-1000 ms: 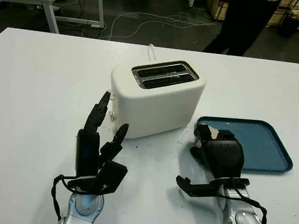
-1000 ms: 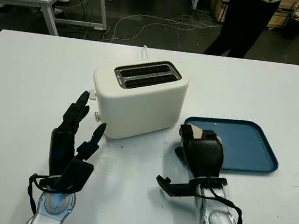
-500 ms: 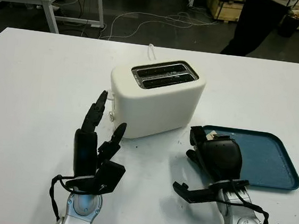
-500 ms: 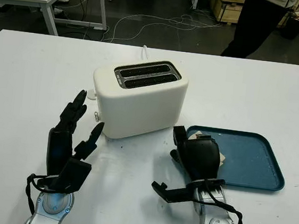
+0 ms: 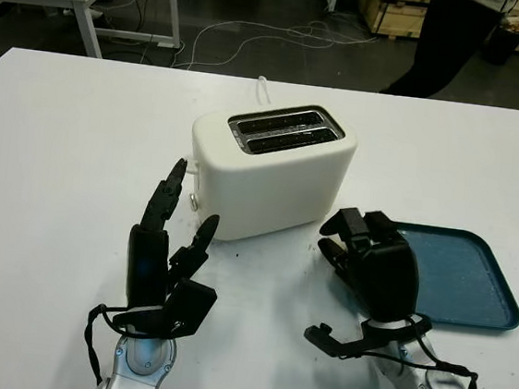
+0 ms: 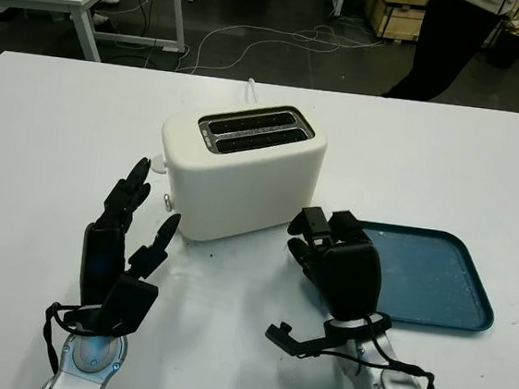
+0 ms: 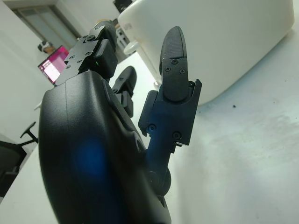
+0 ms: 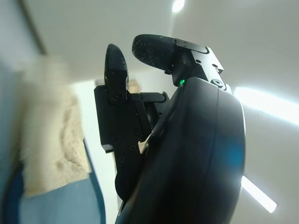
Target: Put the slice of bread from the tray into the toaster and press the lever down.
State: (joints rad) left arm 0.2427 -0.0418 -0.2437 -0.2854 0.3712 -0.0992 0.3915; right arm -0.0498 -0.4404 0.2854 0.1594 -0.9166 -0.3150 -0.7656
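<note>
**White table: bread facing the right palm**

White table (image 5: 61, 137) carries the toaster (image 5: 275, 182) at frame centre and the tray (image 5: 464, 281) at right. Right hand (image 5: 373, 262) is at the tray's left edge, between tray and toaster. The bread (image 8: 46, 126) lies in front of its palm, over the tray; whether it is grasped cannot be told. Left hand (image 5: 165, 250), lower left beside the toaster, is open and holds nothing.

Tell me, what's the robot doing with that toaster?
It is working on making toast. Its right hand is at the left edge of the blue tray with the slice of bread right against it; whether it grips the bread is unclear. The white toaster has nothing in its slots. The left hand is open beside the toaster.
</note>
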